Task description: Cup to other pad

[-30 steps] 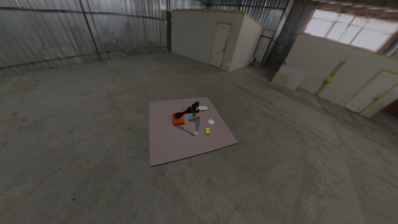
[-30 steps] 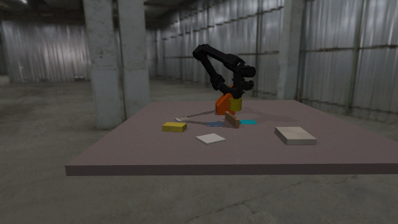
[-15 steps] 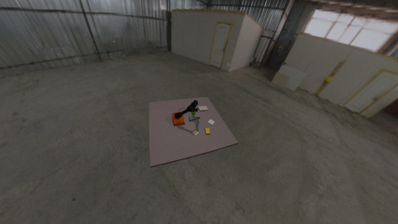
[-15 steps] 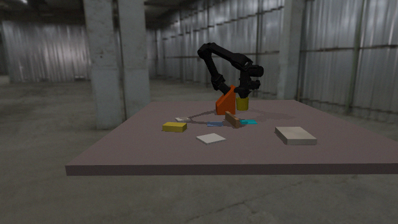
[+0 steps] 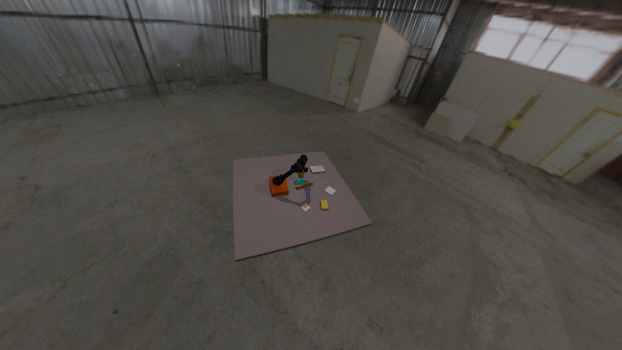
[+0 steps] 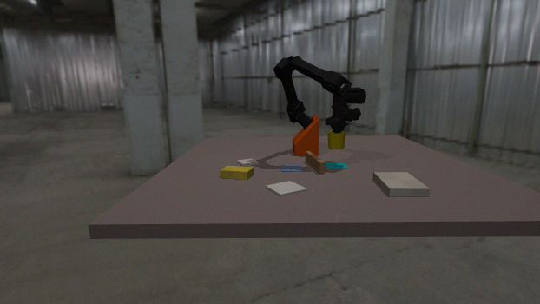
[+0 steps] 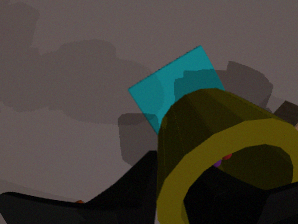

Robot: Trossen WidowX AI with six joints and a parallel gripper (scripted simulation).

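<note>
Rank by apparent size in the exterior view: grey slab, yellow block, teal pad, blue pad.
1. Grey slab, though nearest the camera.
2. Yellow block.
3. Teal pad and blue pad look alike; unranked.

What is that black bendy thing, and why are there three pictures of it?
It is a robot arm standing on a big flat board. One picture looks down from high above, one looks from the side, and one comes from a little camera on the arm's wrist. At the arm's end is a gripper with two fingers, shut on a yellow cup, which hangs in the air. Tiny marbles peek out inside it. Below it lies a teal pad; a blue pad lies past a small wooden bar. Also there: an orange wedge, a yellow block and some pale slabs.
</note>
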